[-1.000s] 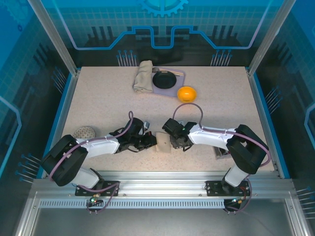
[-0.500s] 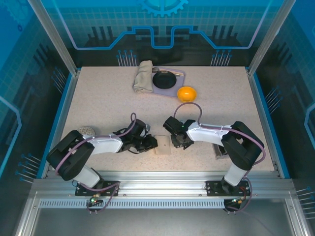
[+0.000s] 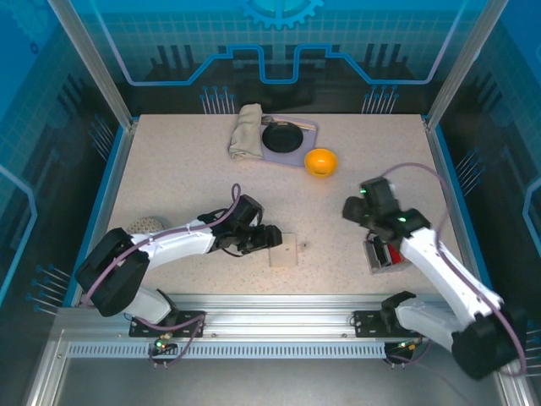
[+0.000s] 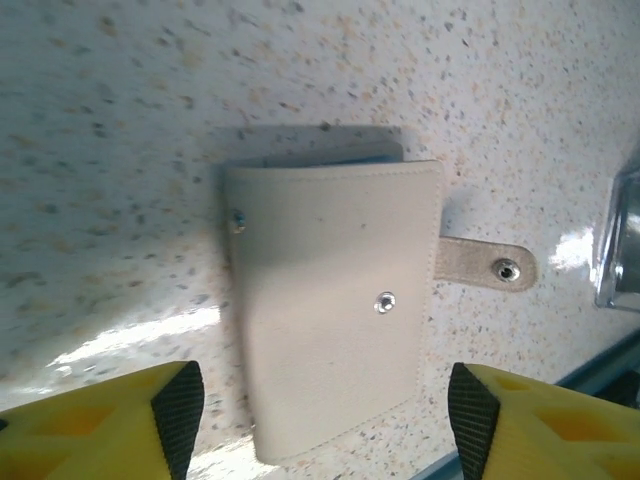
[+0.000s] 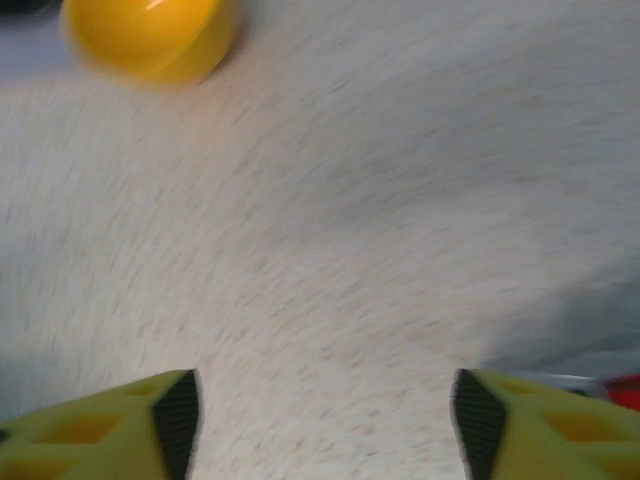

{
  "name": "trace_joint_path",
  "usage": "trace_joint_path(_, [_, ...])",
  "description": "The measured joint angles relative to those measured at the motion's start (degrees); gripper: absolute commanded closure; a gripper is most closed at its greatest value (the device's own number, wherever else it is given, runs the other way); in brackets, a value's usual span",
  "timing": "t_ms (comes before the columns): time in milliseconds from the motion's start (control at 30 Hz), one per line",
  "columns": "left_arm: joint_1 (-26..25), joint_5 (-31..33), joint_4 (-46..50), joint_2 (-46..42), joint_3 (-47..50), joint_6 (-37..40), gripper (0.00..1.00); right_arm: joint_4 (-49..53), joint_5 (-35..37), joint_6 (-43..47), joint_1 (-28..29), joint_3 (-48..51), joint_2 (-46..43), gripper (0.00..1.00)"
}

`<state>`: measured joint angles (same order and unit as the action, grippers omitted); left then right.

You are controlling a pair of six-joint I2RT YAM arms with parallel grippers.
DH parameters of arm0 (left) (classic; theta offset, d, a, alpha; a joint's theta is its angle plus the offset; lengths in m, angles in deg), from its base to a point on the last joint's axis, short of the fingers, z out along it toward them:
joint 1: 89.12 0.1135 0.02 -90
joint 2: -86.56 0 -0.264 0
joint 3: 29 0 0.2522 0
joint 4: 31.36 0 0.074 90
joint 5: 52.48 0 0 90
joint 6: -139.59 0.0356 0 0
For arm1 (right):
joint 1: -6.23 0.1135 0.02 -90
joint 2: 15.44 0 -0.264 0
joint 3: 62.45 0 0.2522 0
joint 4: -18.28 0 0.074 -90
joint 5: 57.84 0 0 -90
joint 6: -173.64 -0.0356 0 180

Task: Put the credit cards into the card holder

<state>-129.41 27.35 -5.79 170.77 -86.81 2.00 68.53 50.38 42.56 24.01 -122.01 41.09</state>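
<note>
Left gripper (image 3: 270, 240): spread, empty, low just left of holder (image 3: 285, 250). Holder folded shut, flat on table (image 3: 169, 178), near centre; strap (image 4: 485, 265) unsnapped, poking right. Right gripper (image 3: 357, 205): spread, empty, above bare table between bowl (image 3: 321, 161) and box (image 3: 385, 254). Red card (image 3: 391, 254) upright in box, near right.

Likely step: open holder, fetch card.
- Pin lower flap with left, lift top flap by free edge.
- Pinch card square at top edge.
- Slide along slot, shallow angle.
- Watch for holder skidding or flap springing shut.
</note>
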Motion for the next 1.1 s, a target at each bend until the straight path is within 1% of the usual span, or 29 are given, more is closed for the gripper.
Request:
trace_joint_path(33, [0.0, 0.9, 1.2, -0.5, -0.2, 0.1, 0.29, 0.7, -0.2, 0.0, -4.4, 1.0, -3.1, 0.05])
trace_joint_path(100, [0.0, 2.5, 3.0, -1.5, -0.5, 0.3, 0.27, 2.7, -0.4, 0.2, -12.5, 2.4, -7.7, 0.00])
trace_joint_path(200, [0.0, 4.6, 5.0, -3.2, -0.8, 1.2, 0.25, 5.2, -1.9, 0.6, -23.3, 3.7, -11.3, 0.00])
trace_joint_path(267, [0.0, 5.5, 5.6, -4.3, -1.0, 1.5, 0.24, 5.7, -5.0, 0.9, -31.1, 5.1, -12.2, 0.00])
trace_joint_path(300, [0.0, 5.8, 5.9, -4.5, -1.2, 1.5, 0.24, 5.6, -6.6, 1.0, -34.1, 5.9, -12.2, 0.00])
trace_joint_path(333, [0.0, 6.1, 6.0, -4.7, -1.5, 1.6, 0.24, 5.3, -9.2, 1.3, -38.0, 7.4, -12.2, 0.00])
trace_joint_path(433, [0.0, 6.4, 6.0, -4.8, -2.1, 2.2, 0.23, 4.3, -17.1, 1.9, -47.5, 11.5, -10.7, 0.00])
trace_joint_path(500, [0.0, 6.5, 6.0, -4.8, -2.4, 2.7, 0.23, 4.0, -21.0, 2.2, -51.8, 13.4, -9.6, 0.00])
trace_joint_path(600, [0.0, 6.5, 6.0, -4.8, -2.4, 2.8, 0.22, 3.1, -25.1, 2.6, -53.8, 14.8, -9.2, 0.00])
trace_joint_path(800, [0.0, 6.5, 6.1, -4.8, -2.5, 3.0, 0.22, -1.0, -32.1, 2.7, -53.9, 16.9, -9.0, 0.00])
trace_joint_path(1000, [0.0, 6.5, 6.0, -4.8, -2.5, 3.0, 0.22, -4.9, -36.5, 2.1, -53.9, 18.8, -7.5, 0.00])
trace_joint_path(1100, [0.0, 6.5, 6.0, -4.8, -2.7, 3.0, 0.22, -6.3, -37.9, 1.1, -52.7, 19.8, -7.3, 0.00])
